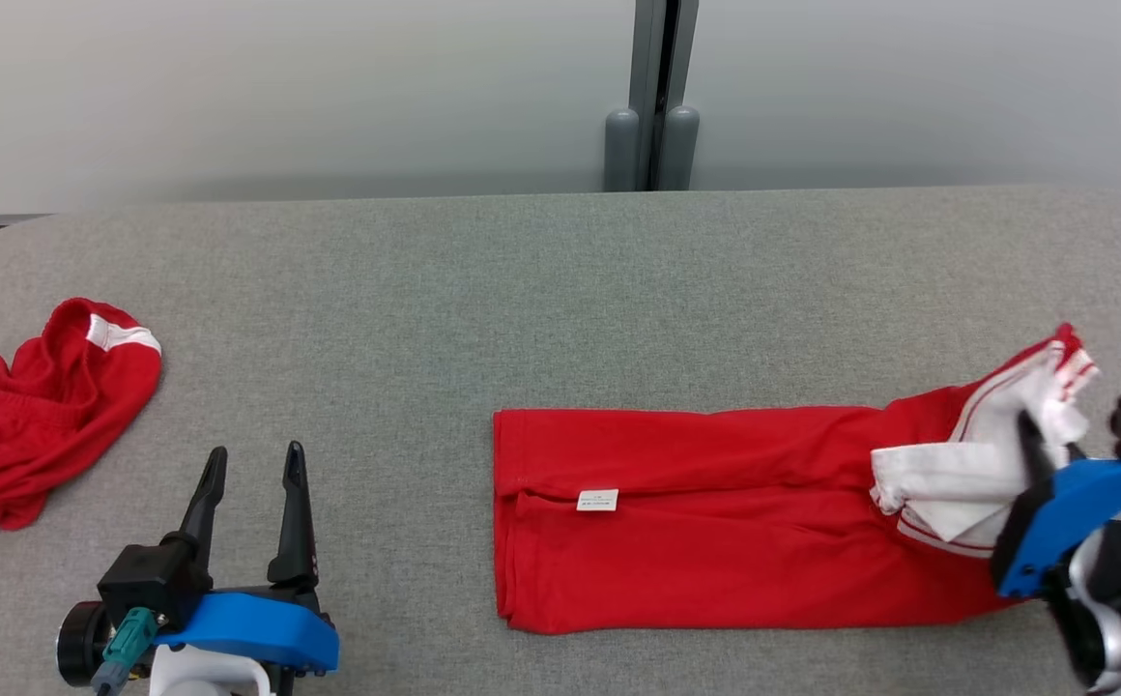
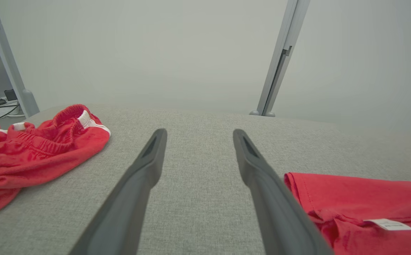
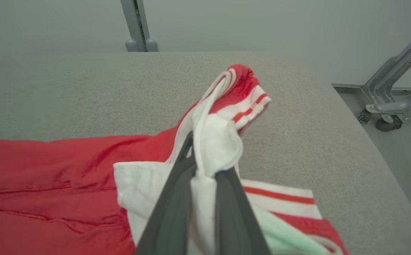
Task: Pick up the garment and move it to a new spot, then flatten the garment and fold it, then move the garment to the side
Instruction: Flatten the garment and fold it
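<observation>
The garment (image 1: 696,512) is red and lies in a long flat strip across the grey table (image 1: 522,290), with a small white label (image 1: 597,500) near its left end. Its right end, white with red stripes (image 3: 248,106), is bunched and lifted off the table. My right gripper (image 3: 200,156) is shut on that white cloth, with fabric spilling over the fingers; it comes in from the table's right (image 1: 1034,430). My left gripper (image 1: 256,454) hovers open and holds nothing, left of the garment's left edge (image 2: 361,202), above bare table (image 2: 199,134).
A second red piece with white trim (image 1: 29,416) lies crumpled at the table's far left (image 2: 32,156). A grey post (image 1: 652,97) stands behind the table's far edge. The table's right edge drops to a metal frame with a caster (image 3: 384,113).
</observation>
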You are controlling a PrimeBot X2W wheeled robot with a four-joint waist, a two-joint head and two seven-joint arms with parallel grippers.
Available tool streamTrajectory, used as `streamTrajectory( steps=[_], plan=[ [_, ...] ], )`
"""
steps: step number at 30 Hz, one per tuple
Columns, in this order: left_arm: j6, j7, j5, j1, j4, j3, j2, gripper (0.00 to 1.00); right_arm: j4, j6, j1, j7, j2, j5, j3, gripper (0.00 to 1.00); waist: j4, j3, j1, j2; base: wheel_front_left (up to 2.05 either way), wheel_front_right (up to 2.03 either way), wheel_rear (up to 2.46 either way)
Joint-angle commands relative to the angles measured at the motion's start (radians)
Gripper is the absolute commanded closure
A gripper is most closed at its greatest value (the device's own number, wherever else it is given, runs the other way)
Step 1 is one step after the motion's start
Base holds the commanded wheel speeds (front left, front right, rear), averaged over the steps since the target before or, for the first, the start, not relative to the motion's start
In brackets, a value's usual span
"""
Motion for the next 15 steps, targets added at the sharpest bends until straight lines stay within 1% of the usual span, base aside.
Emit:
streamTrajectory(
  steps=[1, 4, 7, 11, 15],
  plan=[
    [-0.006, -0.005, 0.005, 0.004, 0.000, 0.000, 0.004, 0.00, -0.014, 0.000, 0.017, 0.008, 0.009, 0.010, 0.032, 1.00, 0.000, -0.004, 0.0000, -0.0001, 0.00, 0.00, 0.00],
    [-0.006, -0.005, 0.009, 0.004, 0.002, -0.005, 0.005, 0.00, -0.038, 0.000, 0.027, 0.025, 0.022, 0.042, 0.157, 1.00, 0.001, -0.011, 0.0000, -0.0001, 0.00, 0.00, 0.00],
    [-0.007, -0.005, 0.010, 0.001, 0.003, -0.013, 0.006, 0.00, -0.025, 0.000, 0.002, 0.033, 0.027, 0.077, 0.289, 1.00, 0.003, -0.014, 0.0000, -0.0001, 0.00, 0.00, 0.00],
    [-0.015, -0.003, 0.011, -0.010, 0.006, -0.026, 0.005, 0.00, 0.033, 0.000, -0.043, 0.021, 0.028, 0.157, 0.436, 1.00, 0.018, -0.010, 0.0000, -0.0001, 0.00, 0.00, 0.00],
    [-0.023, -0.002, 0.013, -0.022, 0.014, -0.040, 0.002, 0.00, 0.118, 0.000, -0.093, -0.003, 0.027, 0.237, 0.551, 1.00, 0.046, -0.004, 0.0000, -0.0001, 0.00, 0.00, 0.00]
  ],
)
